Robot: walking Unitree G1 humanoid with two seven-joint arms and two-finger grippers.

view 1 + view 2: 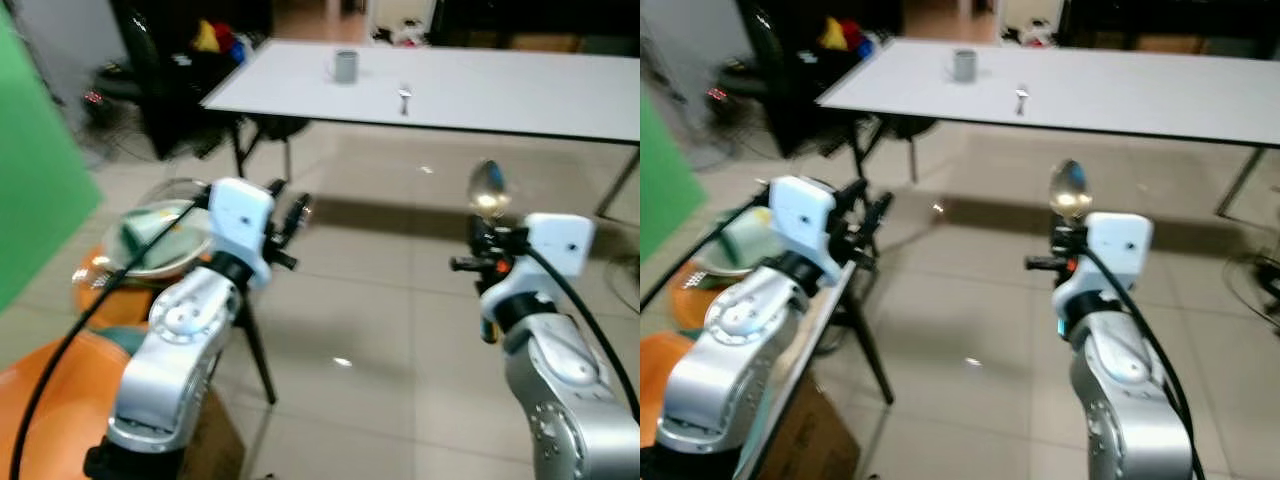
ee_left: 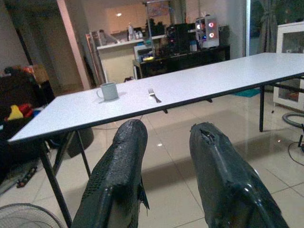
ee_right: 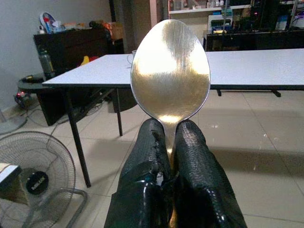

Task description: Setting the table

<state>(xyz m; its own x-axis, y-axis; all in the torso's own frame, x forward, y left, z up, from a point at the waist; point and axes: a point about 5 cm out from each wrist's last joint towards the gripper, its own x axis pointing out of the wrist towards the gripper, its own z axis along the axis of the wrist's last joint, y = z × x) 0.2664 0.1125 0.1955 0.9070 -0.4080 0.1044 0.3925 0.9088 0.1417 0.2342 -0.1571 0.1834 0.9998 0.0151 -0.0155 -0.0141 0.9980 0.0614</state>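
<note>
I see my right gripper point(image 3: 170, 142) raised over the tiled floor point(image 1: 400, 300), its 2 fingers pinched tight on the neck of a spoon point(image 3: 170, 71), bowl pointing up. My left gripper point(image 2: 164, 142) is up on the left, fingers parted with a clear gap, holding nothing. Far ahead stands a white table point(image 1: 500, 90) with 1 mug point(image 1: 345, 66) and 1 fork point(image 1: 404, 99) just right of it. Near left, a bowl point(image 1: 160, 240) sits on a stand.
</note>
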